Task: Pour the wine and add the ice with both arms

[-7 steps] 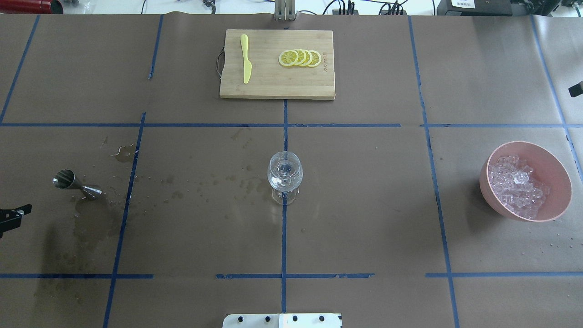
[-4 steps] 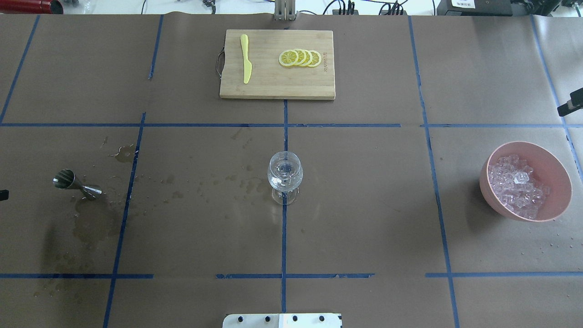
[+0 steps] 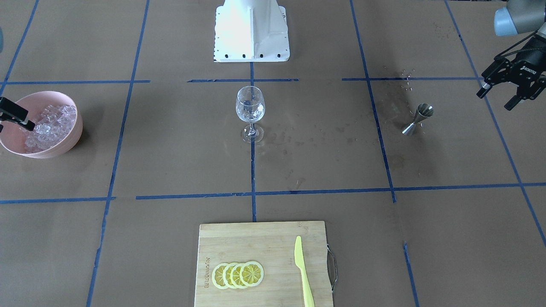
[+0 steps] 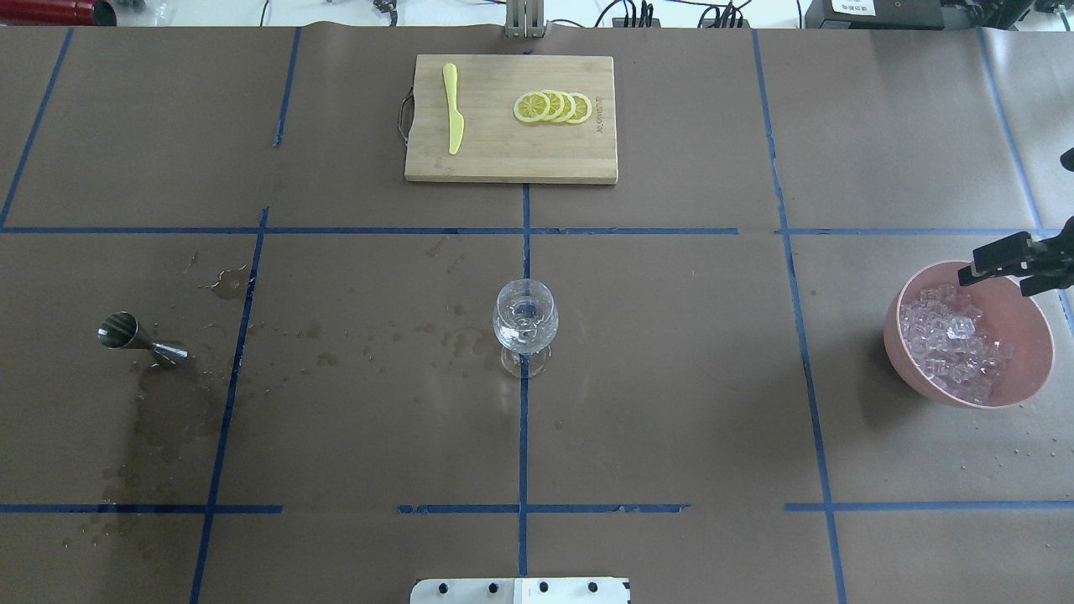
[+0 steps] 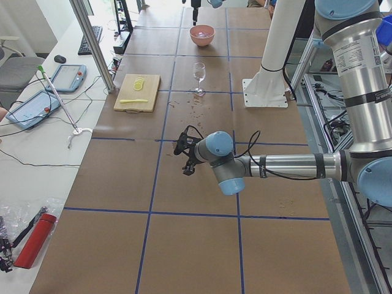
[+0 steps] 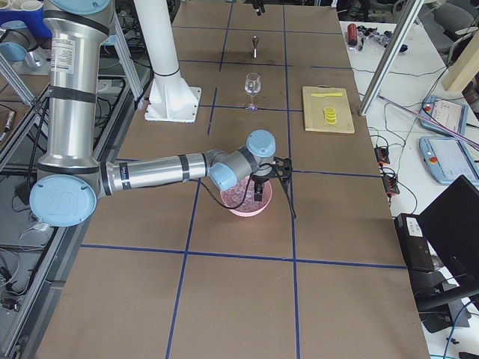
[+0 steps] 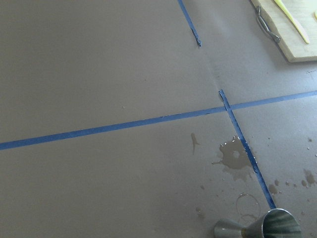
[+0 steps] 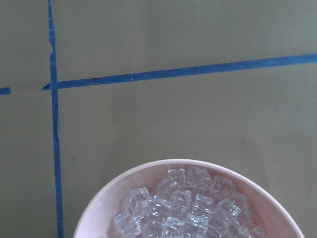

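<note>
The ice (image 4: pixel 952 340) fills a pink bowl (image 4: pixel 1032 369) at the right; it also shows in the right wrist view (image 8: pixel 183 208). My right gripper (image 4: pixel 997 281) hovers open and empty over the bowl's far rim. A clear stemmed glass (image 4: pixel 524 323) stands at the table's middle with a little clear wine in it. Dark wet marks (image 4: pixel 168 411) stain the paper by a steel jigger (image 4: pixel 138 338) standing at the left. My left gripper (image 3: pixel 495 100) is open and empty, out beyond the jigger (image 3: pixel 418 118), outside the overhead view.
A wooden cutting board (image 4: pixel 512 151) with a yellow knife (image 4: pixel 453 109) and lemon slices (image 4: pixel 554 107) lies at the far middle. The white pedestal (image 3: pixel 251 30) stands at the robot's edge. A small puddle (image 7: pixel 233 158) lies on the tape beyond the jigger (image 7: pixel 262 228).
My left gripper has drawn back off the overhead view's left edge. My right gripper has come in from the right edge to over the bowl's far rim.
</note>
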### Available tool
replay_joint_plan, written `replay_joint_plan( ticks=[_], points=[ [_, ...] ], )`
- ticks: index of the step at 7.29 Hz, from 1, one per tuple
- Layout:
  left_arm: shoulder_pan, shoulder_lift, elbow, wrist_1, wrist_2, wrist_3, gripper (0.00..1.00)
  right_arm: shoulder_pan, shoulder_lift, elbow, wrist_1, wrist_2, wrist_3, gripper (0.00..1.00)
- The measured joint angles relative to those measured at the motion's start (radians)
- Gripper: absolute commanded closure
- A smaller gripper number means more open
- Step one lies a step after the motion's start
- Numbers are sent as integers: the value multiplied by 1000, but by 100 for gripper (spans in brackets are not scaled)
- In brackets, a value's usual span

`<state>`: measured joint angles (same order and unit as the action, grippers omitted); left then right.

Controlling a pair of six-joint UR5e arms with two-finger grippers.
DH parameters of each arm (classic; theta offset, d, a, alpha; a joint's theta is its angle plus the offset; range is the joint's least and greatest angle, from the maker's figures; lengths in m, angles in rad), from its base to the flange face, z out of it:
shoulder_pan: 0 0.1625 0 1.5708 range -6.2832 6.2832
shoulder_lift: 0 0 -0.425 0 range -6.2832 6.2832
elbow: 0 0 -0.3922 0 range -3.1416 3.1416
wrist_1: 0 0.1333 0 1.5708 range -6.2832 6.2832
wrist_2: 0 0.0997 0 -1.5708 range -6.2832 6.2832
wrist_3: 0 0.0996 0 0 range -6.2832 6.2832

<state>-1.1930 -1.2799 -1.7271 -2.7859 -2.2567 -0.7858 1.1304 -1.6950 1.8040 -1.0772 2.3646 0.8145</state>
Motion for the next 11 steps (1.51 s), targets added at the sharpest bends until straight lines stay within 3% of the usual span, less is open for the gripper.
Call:
replay_joint_plan(
  ticks=[2, 3, 4, 5, 6, 11],
  points=[
    [-9, -1, 13, 4, -5, -5, 0, -82, -20, 0, 54, -62, 77, 18],
    [-10, -1, 13, 3, -6, -6, 0, -107, -23, -2, 61, -84, 91, 29],
    [-11, 0, 12, 3, -6, -7, 0, -120, -24, -5, 64, -95, 97, 54],
    [-11, 0, 12, 2, -5, -7, 0, -125, -27, -7, 65, -100, 99, 89],
    [-11, 0, 11, 2, -5, -7, 0, -126, -33, -9, 66, -102, 99, 100],
    [-12, 1, 6, 0, -5, -7, 0, -116, -50, 26, 63, -97, 98, 100]
  ],
)
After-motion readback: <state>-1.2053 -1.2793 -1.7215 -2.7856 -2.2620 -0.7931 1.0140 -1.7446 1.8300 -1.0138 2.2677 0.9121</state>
